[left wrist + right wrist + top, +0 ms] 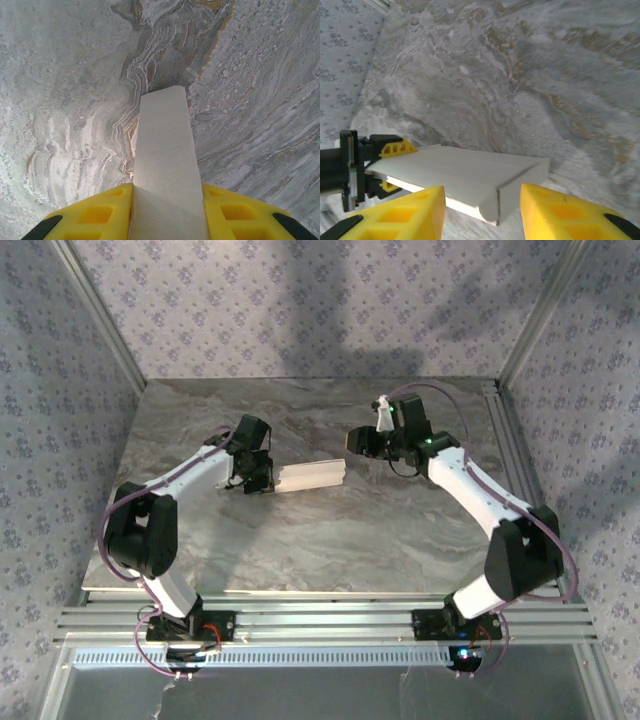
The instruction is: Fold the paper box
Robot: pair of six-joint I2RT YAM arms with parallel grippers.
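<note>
The paper box is a flat white folded box held level just above the marble table, its long axis running left to right. My left gripper is shut on its left end. In the left wrist view the box runs away from the gripper, pinched between the yellow fingers. My right gripper stands open just off the box's right end, not touching it. In the right wrist view the box's closed end lies ahead of the gap of that gripper, and the left gripper holds the far end.
The grey marble table is walled in by patterned fabric at the back and sides. Aluminium rails run along the near edge and another rail down the right side. Bare tabletop lies in front of the box.
</note>
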